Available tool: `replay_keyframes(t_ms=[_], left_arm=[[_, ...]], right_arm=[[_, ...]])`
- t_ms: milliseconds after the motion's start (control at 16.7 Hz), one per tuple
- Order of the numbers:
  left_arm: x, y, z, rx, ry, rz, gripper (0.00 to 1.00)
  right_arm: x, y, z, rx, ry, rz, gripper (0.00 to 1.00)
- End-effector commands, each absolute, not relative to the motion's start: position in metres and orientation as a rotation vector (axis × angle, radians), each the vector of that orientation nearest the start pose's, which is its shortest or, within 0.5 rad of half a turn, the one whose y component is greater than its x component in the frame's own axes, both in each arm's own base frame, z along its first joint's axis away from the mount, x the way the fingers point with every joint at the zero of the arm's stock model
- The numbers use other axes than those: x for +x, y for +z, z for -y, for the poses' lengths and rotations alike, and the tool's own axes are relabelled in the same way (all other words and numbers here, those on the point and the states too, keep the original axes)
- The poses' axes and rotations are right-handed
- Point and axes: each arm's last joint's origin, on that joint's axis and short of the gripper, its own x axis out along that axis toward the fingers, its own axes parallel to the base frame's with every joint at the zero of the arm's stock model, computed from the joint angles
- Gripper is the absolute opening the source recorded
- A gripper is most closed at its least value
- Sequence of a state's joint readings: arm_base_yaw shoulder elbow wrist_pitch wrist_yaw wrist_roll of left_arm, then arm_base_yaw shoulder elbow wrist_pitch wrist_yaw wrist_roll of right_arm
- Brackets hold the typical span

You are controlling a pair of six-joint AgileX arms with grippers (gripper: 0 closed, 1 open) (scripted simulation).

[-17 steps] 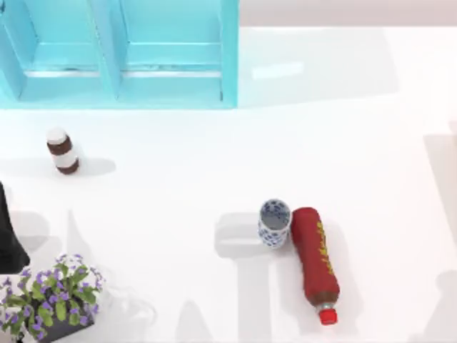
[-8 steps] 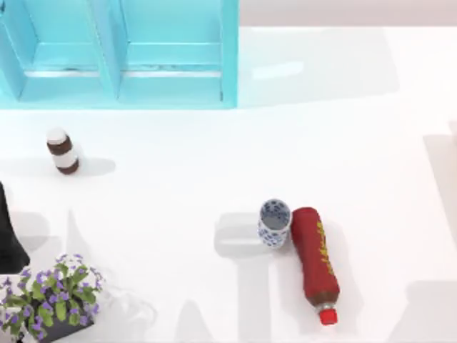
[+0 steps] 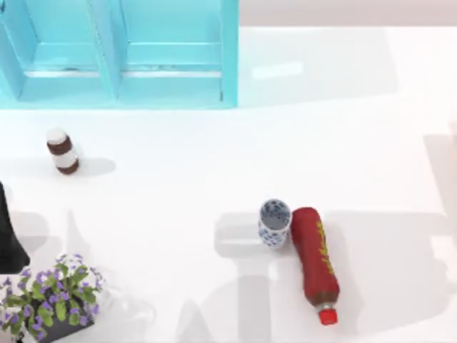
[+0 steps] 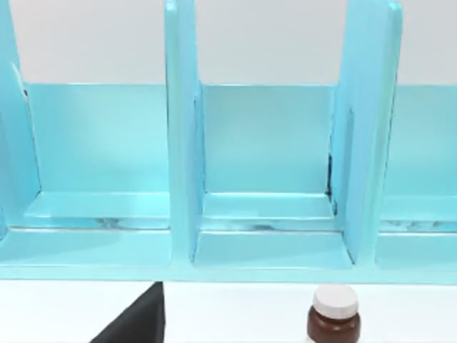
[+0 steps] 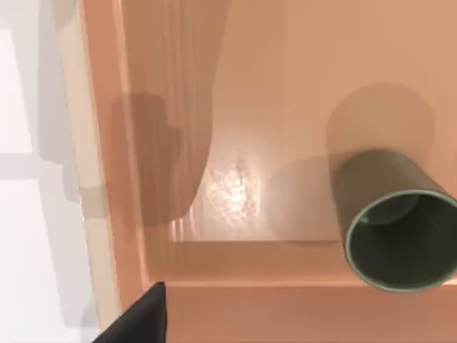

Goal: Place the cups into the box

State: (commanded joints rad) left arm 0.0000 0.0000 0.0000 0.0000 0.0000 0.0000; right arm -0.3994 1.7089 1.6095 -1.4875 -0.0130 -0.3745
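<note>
Cups are split between two places. At the top view's far left edge a dark part of the left arm (image 3: pixel 8 239) sits parked above the potted purple flowers (image 3: pixel 50 296); whether its fingers are open or shut cannot be told. The brown white-capped jar (image 3: pixel 63 150) stands left of centre, below the turquoise shelf unit (image 3: pixel 121 78). Right of centre, the blue-and-white floral cup (image 3: pixel 274 223) stands upright, touching the lying red bottle (image 3: pixel 314 263). In the right wrist view the olive-grey cup (image 5: pixel 396 229) rests inside the tan box (image 5: pixel 214 271); that gripper's finger state cannot be told either. Judgement: approach the floral cup from the side away from the bottle, grip near the rim and lift straight.
</note>
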Motion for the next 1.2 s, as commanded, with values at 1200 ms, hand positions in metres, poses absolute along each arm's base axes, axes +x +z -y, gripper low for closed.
replay_keyframes(t_ms=[1200], left_arm=[[0.106,0.16,0.001,0.0,0.0,0.0,1.0]], right_arm=[[0.316,0.24,-0.254,0.01,-0.009,-1.573,1.0]])
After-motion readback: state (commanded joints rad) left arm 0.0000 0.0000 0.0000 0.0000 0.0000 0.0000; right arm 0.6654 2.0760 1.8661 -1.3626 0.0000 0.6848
